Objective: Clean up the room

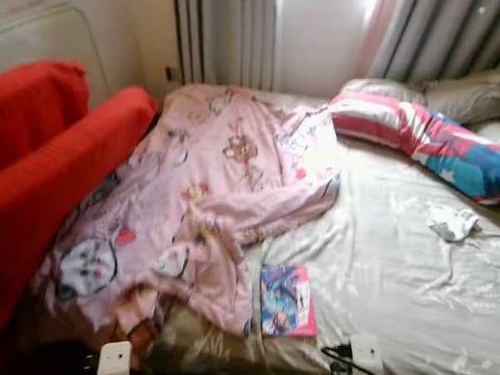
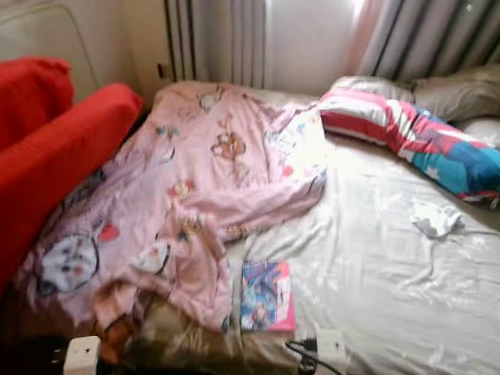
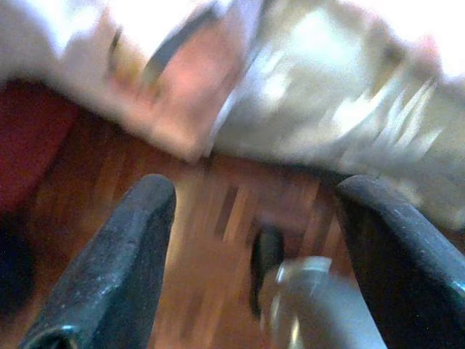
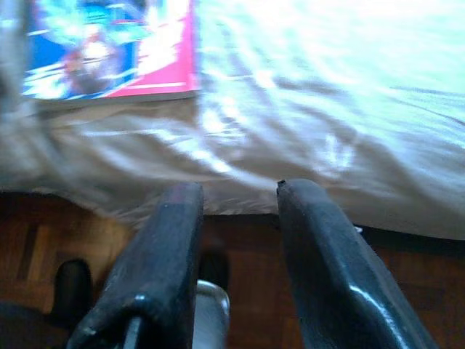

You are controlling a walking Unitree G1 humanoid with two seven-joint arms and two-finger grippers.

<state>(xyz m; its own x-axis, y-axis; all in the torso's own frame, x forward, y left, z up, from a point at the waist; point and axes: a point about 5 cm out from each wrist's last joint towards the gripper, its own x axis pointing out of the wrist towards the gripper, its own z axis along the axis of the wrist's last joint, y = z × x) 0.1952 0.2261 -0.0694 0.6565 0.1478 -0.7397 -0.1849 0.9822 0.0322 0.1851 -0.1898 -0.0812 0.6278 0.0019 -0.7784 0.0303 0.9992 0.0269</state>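
A thin colourful picture book with a pink edge [image 1: 287, 300] lay flat near the foot of the bed with the grey satin sheet [image 1: 412, 269], just right of the rumpled pink cartoon-print duvet [image 1: 208, 186]. A crumpled white tissue [image 1: 450, 221] sat well apart, below the striped red, white and blue pillow [image 1: 426, 137]. The left claw [image 3: 254, 254] was spread wide above the wooden floor [image 3: 211, 218]; the right claw [image 4: 240, 240] was slightly parted at the mattress edge, near the book.

Window [image 1: 319, 24] glare, soft, perhaps motion-blurred
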